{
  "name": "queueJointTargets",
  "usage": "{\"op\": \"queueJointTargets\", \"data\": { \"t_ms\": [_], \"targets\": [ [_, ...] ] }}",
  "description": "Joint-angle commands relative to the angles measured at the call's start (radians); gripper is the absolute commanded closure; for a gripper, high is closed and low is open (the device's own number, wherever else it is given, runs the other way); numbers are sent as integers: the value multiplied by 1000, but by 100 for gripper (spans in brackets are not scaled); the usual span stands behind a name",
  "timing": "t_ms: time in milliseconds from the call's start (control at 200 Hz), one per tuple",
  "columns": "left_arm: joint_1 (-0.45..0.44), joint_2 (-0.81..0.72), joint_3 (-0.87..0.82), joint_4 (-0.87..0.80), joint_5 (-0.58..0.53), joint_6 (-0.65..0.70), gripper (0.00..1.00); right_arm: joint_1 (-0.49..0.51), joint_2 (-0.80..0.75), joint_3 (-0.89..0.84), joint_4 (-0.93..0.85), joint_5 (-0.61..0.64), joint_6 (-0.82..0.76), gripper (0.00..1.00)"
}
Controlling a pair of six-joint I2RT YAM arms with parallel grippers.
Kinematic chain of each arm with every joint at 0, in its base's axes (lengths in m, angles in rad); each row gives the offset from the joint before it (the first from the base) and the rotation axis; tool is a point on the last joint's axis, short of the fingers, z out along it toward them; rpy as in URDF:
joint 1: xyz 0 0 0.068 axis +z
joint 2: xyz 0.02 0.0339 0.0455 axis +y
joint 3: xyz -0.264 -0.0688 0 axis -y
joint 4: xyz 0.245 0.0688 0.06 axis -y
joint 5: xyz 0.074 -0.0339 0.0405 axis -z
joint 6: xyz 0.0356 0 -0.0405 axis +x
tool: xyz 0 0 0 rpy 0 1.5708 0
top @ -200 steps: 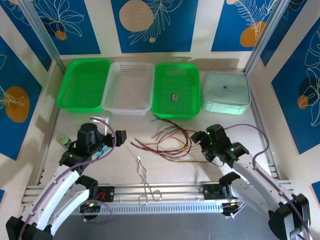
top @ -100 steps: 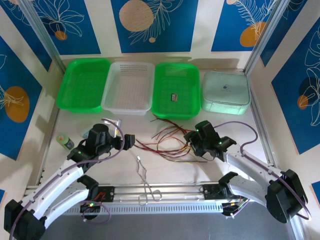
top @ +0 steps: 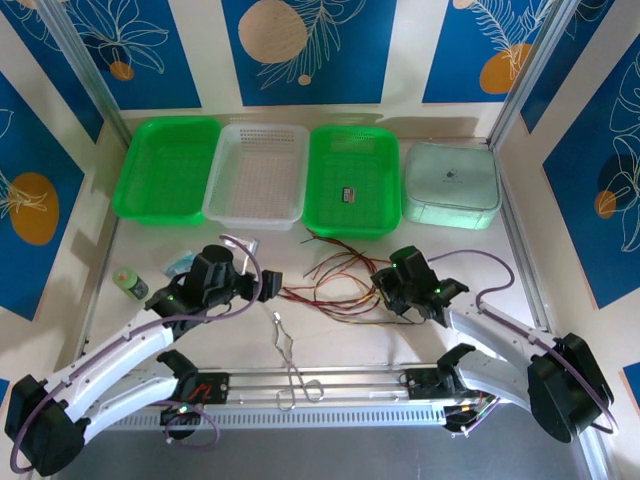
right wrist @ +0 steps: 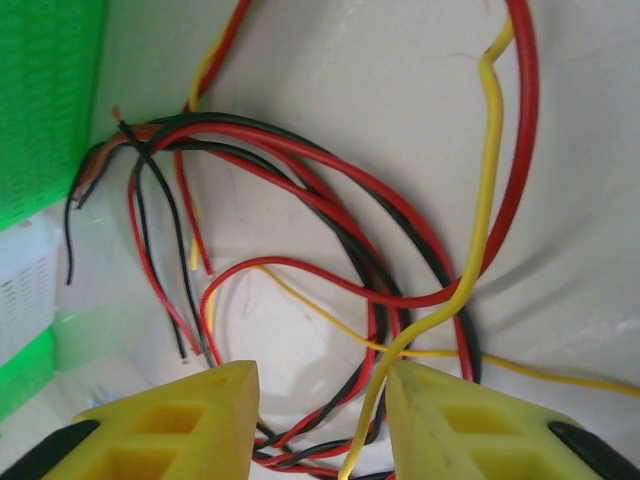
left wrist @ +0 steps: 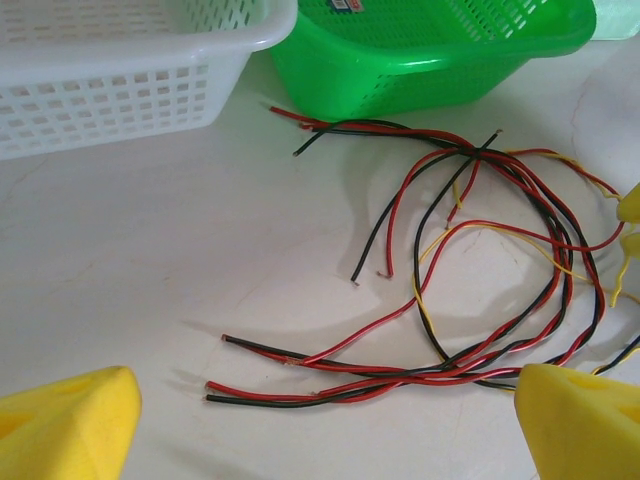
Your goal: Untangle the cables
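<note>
Several very thin, flexible cables (top: 335, 285) in red, black and yellow lie in a loose tangle at the middle of the pale worktop (top: 345, 340). They sit at about 6 o'clock from the bright green plastic mesh basket (top: 330, 160). The white plastic mesh basket (top: 257, 175) stands just beside that one, at its 9 o'clock.

In the left wrist view the cables (left wrist: 420, 378) curve in wide, overlapping loops. Red and black strands run paired and twisted together along the near side. A thinner yellow strand winds through them. Loose ends fan out toward 9 o'clock, and other ends reach up to the foot of the green basket (left wrist: 420, 60), beside the white basket (left wrist: 110, 90).

The left hand (top: 266, 284) sits at 9 o'clock of the tangle, well above the worktop. Its yellow foam pads (left wrist: 70, 425) are spread wide apart and hold nothing; the left hand (left wrist: 325, 410) is wide open toward the free ends.

The right hand (top: 385, 291) is at 3 o'clock of the tangle, right at its edge. Its jaws are parted too. In the right wrist view red, black and yellow cables (right wrist: 385, 215) pass through the gap of the right hand (right wrist: 320, 400), unclamped. The yellow strand runs close beside one yellow pad (right wrist: 175, 425).

Silver metal scissor-like forceps (top: 290, 362) lie at 7 o'clock of the tangle, apart from it.
</note>
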Motion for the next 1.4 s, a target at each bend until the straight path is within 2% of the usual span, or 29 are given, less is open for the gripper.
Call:
{"op": "queueJointTargets", "data": {
  "t_ms": [0, 70, 210, 310, 380, 505, 615, 690, 760, 900, 1111, 1396],
  "targets": [
    [-27, 16, 47, 5, -39, 21, 4, -11, 22, -17, 43, 12, 20, 72],
    [-38, 28, 58, 3, -45, 23, 5, -17, 37, -10, 45, 8, 19, 74],
    [-49, 45, 78, -5, -52, 27, 4, -19, 50, -5, 47, 4, 17, 73],
    [-54, 50, 85, -8, -59, 29, 4, -19, 49, 8, 10, -2, 28, 51],
    [-55, 50, 86, -7, -65, 28, 3, -18, 46, 7, -3, -6, 27, 46],
    [-58, 50, 83, 2, -70, 27, 3, -19, 39, -6, -10, -1, 34, 45],
    [-61, 55, 87, -2, -70, 31, 3, -18, 30, -21, 5, -2, 37, 51],
    [-64, 58, 89, -4, -72, 34, 3, -17, 16, -31, 11, 5, 38, 64],
    [-66, 58, 92, -6, -74, 38, 3, -18, -7, -33, 9, 20, 33, 71],
    [-66, 64, 99, -11, -76, 39, 3, -21, -69, -33, -24, 58, 37, 100],
    [-69, 94, 122, -15, -49, 24, 3, -1, -203, 21, -156, 167, 16, 100],
    [-80, 130, 147, -8, -30, 20, 3, -2, -344, 63, -199, 268, -9, 100]
  ]
}}
